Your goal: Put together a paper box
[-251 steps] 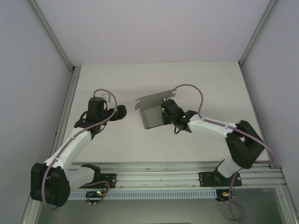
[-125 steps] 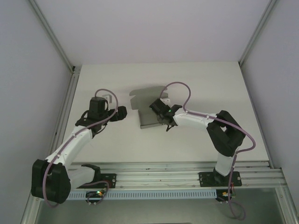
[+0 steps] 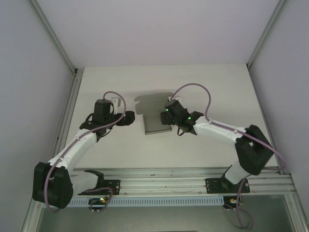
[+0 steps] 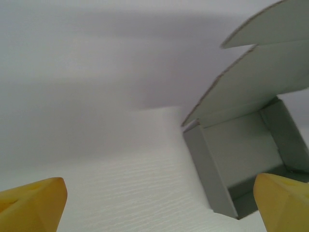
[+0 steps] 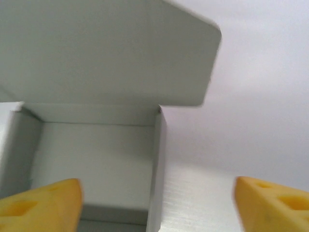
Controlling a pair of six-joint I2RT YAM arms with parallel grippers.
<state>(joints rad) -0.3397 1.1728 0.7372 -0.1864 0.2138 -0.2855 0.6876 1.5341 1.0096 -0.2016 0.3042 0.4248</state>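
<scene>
The left tool (image 3: 128, 118) is being held wide open, empty, beside the box (image 3: 155, 123), which is sitting mid-tabletop (image 3: 212, 87), walls up, lid (image 3: 152, 102) raised. The right tool (image 3: 167, 115) is being held open astride the right wall (image 5: 155, 169), gripping nothing. Lid closing is probably being approached; the lid needs pushing down.

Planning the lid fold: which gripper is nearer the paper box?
The right gripper, open right at the paper box; the left gripper sits clearly apart.
</scene>
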